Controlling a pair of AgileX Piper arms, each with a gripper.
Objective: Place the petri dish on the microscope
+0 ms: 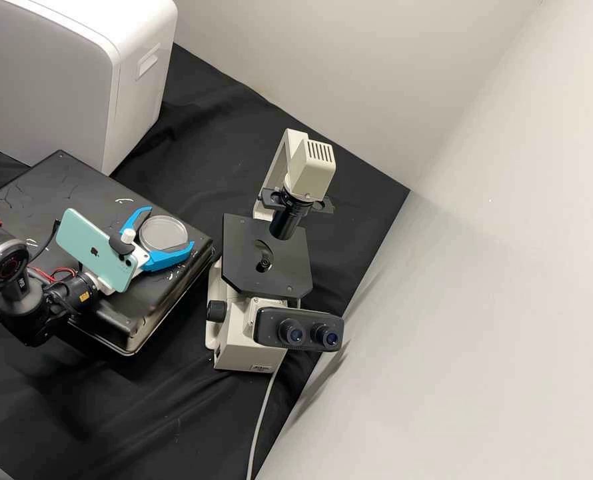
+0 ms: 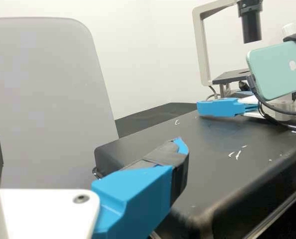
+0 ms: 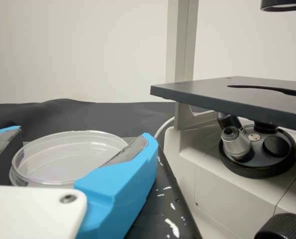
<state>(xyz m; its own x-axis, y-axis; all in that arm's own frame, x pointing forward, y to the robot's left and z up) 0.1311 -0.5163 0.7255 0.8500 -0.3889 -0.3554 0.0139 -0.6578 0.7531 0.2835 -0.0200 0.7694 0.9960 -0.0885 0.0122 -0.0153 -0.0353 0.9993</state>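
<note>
Two grippers, left open, right closed on dish. Step in hand: grasp. Right gripper (image 1: 168,229) fingers (image 3: 123,174) closed on petri dish (image 3: 63,154) close to rim. Dish lies flat on black case (image 1: 56,180), beside microscope (image 1: 243,333). Round, so no long axis; mouth up. Next: lift, carry level to stage (image 1: 240,257). Left gripper (image 2: 85,142) fingers apart, empty.

Lab: microscope (image 1: 263,287) on black bench (image 1: 176,413).
</note>
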